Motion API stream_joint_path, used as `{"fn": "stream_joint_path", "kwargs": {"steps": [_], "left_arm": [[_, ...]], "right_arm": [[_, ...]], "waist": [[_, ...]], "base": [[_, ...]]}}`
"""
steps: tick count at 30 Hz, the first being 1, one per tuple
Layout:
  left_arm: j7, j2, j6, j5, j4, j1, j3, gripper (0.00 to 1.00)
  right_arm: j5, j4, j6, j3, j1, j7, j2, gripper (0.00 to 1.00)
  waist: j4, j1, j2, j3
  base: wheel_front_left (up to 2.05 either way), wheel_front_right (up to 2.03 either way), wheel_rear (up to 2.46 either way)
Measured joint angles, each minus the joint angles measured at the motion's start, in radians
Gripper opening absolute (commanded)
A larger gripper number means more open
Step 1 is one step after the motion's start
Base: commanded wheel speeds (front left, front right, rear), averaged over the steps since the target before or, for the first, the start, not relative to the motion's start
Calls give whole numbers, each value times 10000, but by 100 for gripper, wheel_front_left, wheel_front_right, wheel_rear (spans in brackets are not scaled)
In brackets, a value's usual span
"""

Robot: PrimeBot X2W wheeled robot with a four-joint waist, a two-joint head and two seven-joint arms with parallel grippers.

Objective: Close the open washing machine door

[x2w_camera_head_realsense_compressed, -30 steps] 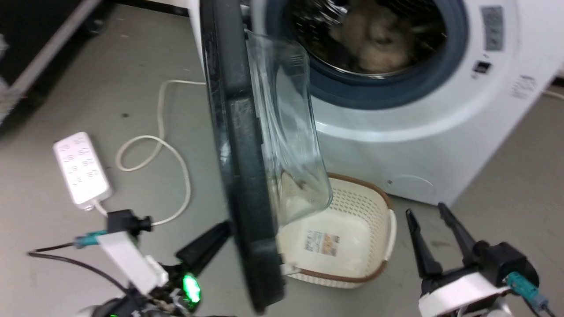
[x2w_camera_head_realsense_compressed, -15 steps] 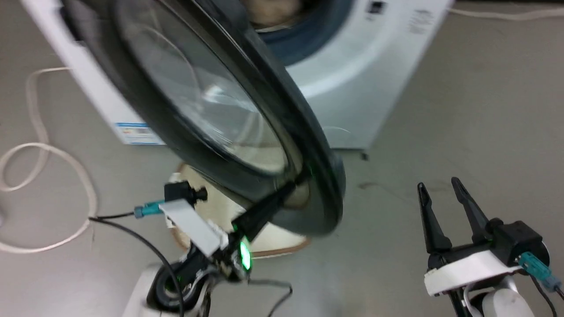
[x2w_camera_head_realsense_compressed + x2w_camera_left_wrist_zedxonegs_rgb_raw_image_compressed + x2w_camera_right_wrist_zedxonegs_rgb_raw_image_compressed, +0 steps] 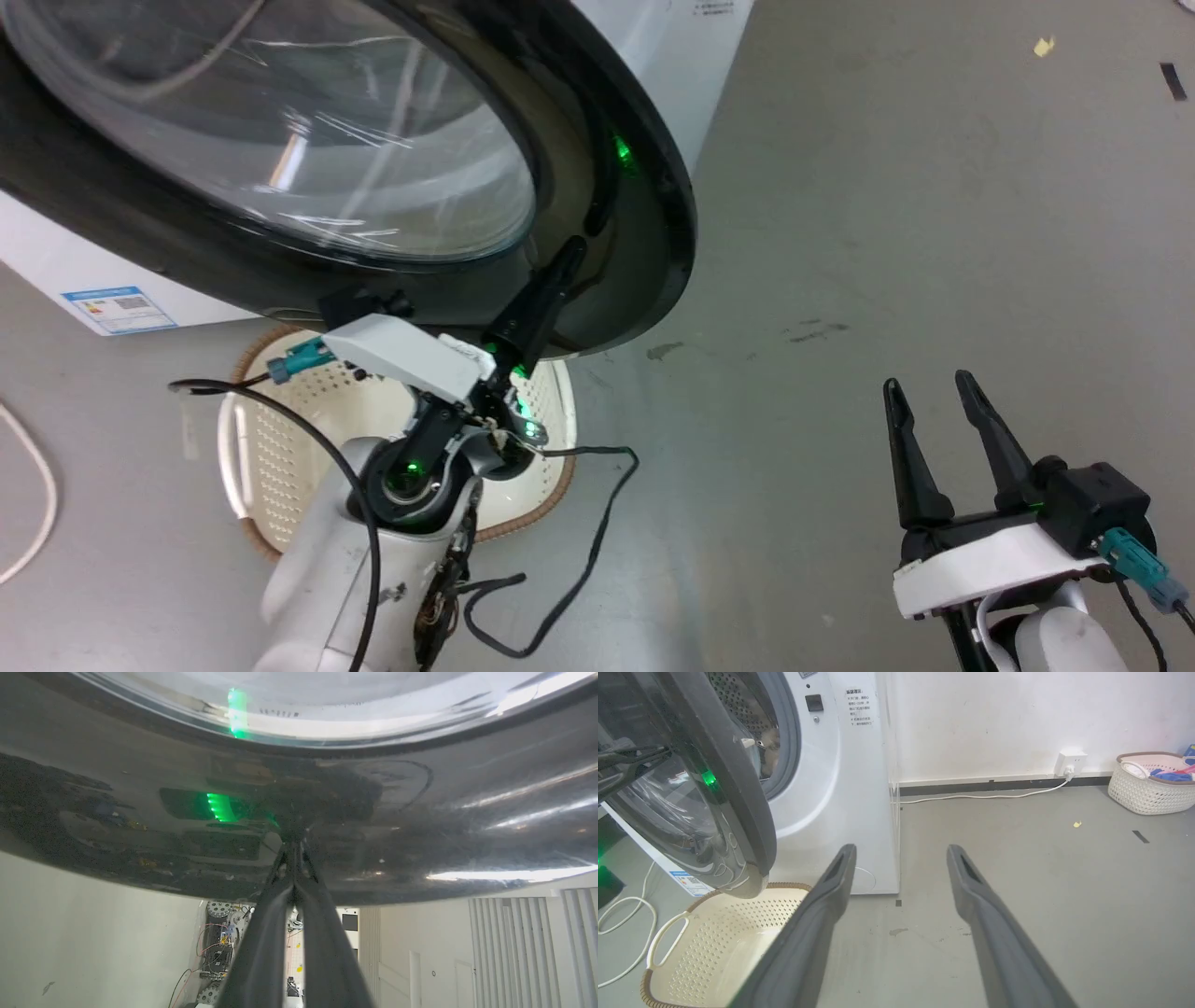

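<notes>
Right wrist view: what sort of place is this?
Probably a laundry corner in a plain test room: a white front-loading washing machine, a cream laundry basket before it, a second basket of clothes by the wall socket, bare grey floor.

In the head view the big round black-rimmed glass door (image 3: 653, 187) runs off the top and left edges. It hides most of the big white washing machine (image 3: 686, 56). The words on the small blue sticker (image 3: 119, 308) are too tiny to read. The door and the pale left arm (image 3: 317, 579) cover part of the cream plastic basket with holes (image 3: 243, 439). The brownish lump (image 3: 773, 760) in the steel drum (image 3: 738, 690) is too hidden to tell.
</notes>
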Motion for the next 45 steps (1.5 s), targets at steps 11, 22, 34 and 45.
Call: {"fn": "stream_joint_path", "kwargs": {"steps": [11,22,34,45], "left_arm": [[-1756,1703,-71,3745,-2138,2376,-1243,100],[-4913,2389,1837,12308,-3047,4322,353,100],[-4913,1448,1580,15307,-3893,6284,1093,100],[-4913,1137,880,15919,-3685,6295,986,100]], "right_arm": [[-382,-374,0,-311,712,0,21,100],[-472,-633,0,-343,1631,0,-86,100],[-472,-621,0,-63,2044,0,-59,100],[-96,-763,0,1076,1663,4,-917,0]], "waist": [[1728,-3,0,-1202],[3591,-4,0,-2626],[4197,-3,-1,-3234],[4425,-2,-1,-2605]], "base": [[0,0,0],[0,0,0],[0,0,0],[0,0,0]]}}
